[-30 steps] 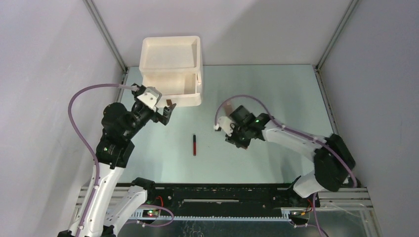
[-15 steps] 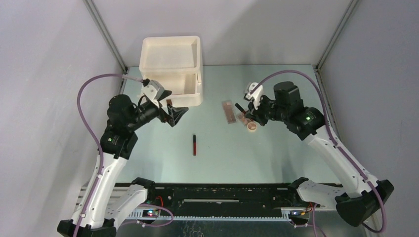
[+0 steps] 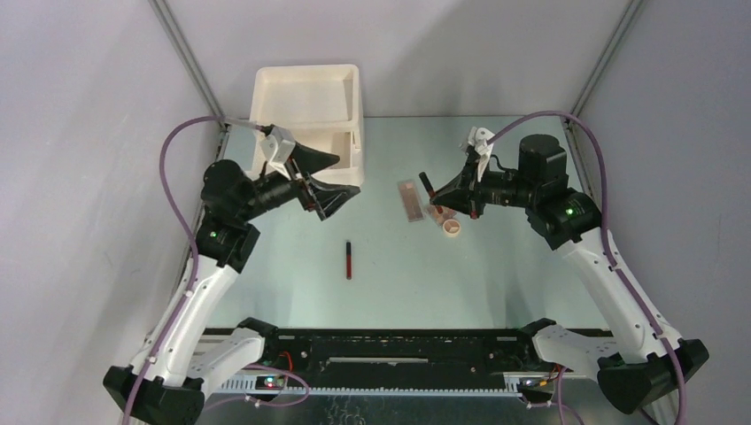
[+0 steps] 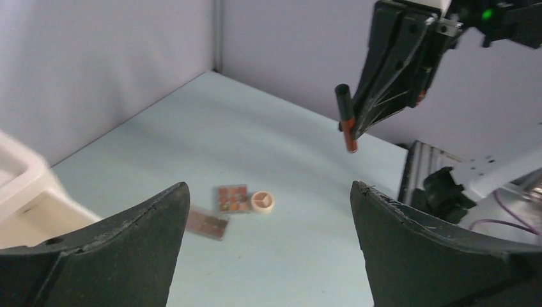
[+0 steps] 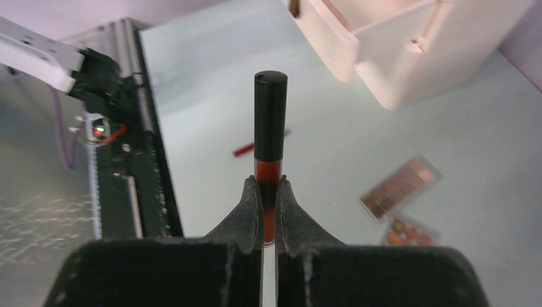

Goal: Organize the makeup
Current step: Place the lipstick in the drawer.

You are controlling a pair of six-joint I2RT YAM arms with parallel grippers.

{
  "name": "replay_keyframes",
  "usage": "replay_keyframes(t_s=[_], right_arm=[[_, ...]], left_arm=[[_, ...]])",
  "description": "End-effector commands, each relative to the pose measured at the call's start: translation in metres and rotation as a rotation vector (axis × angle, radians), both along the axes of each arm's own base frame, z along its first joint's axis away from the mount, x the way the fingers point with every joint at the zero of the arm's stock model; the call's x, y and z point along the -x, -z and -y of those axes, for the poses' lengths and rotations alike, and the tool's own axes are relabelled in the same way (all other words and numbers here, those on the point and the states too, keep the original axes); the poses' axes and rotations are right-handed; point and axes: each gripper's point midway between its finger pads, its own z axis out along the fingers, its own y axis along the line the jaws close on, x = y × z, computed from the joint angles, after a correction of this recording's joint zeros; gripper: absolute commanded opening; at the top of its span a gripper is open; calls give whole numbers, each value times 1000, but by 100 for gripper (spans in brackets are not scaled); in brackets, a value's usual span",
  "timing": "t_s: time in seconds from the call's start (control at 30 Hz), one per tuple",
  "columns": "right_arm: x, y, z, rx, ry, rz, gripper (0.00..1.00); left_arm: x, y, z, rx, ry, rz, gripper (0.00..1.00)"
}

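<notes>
Presently, right gripper (image 5: 268, 192) clenches a slim glossy tube (image 5: 270, 115), black cylindrical cap, dark-red body. Left gripper (image 4: 268, 189) stands released, jaws wide.

Nothing legible here: no text, label, brand or number. The dark-red tube (image 5: 270, 128) pinched between the right gripper (image 5: 269, 190) jaws shows only a plain black cap. The palettes (image 4: 231, 198), lying beyond the wide-spread left gripper (image 4: 268, 187) jaws, are too small to read.
</notes>
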Motion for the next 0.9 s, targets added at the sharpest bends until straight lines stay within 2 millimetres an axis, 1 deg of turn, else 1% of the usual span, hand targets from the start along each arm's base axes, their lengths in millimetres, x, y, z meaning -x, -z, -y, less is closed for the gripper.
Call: replay_keyframes(t_s=[0.0,0.17,0.33,0.53,0.67,0.73,0.87], right_arm=[[22,-43,-20,-172,-168,-39,0],[35,-46,-29,-219,-293,-129,0],[44,-41,-33,-225,-380,-170,0],[56,-38,-39,-227,-456,-197,0],[64,-39,-43,-227,-499,-197,0],[66,-38,-45,-226,-512,-199,0],[69,-36,-48,-223,-529,-207,0]], left_arm=[[23,-29,26,69,146,55,100],[43,-37,49,92,261,70,99],[59,-38,64,126,344,66,97],[65,-31,83,123,405,45,96],[64,-27,97,121,434,8,94],[64,-26,103,120,452,-10,91],[71,-25,113,118,507,-28,82]])
